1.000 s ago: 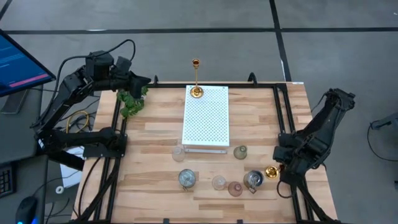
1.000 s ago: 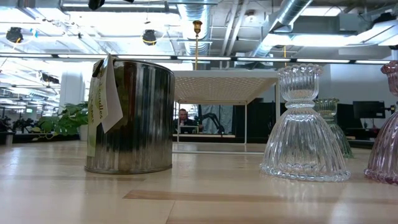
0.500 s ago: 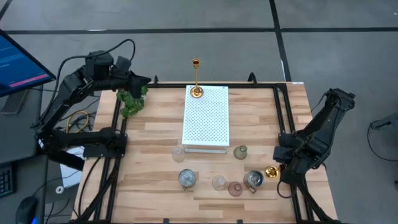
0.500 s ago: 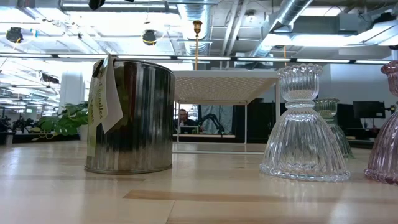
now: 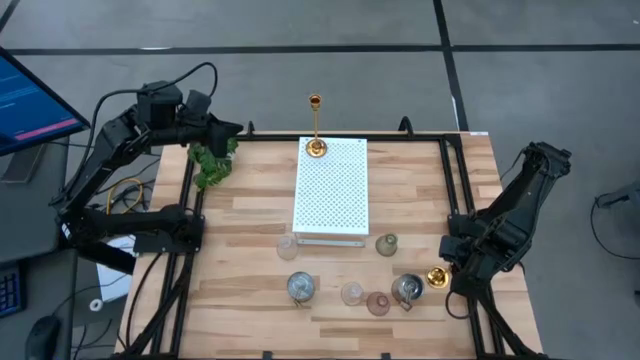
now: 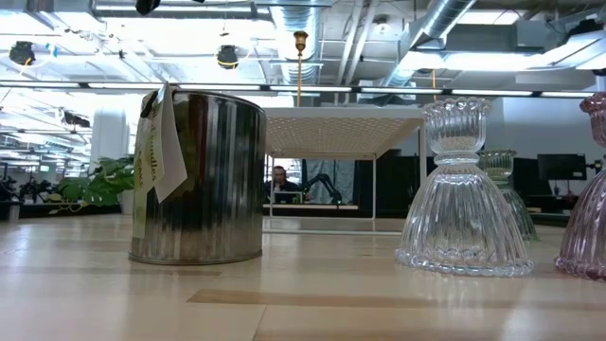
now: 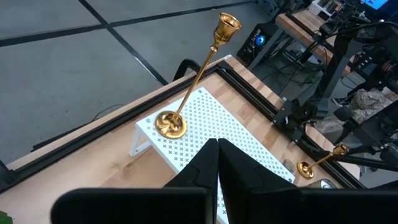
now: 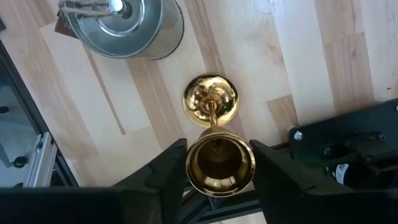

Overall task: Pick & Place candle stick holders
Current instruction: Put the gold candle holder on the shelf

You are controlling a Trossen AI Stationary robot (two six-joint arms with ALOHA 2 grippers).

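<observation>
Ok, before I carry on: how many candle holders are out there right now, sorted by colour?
Gold sticks: 2
Silvery cups: 2
Clear glass cups: 2
Pinkish glass cup: 1
Greenish glass cup: 1
Total: 8

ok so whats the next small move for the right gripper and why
Probably lift the holder. The right gripper straddles the cup of the gold candle stick holder, which stands upright on the table, with its dark fingers on both sides and no gaps visible, so the holder is gripped.
</observation>
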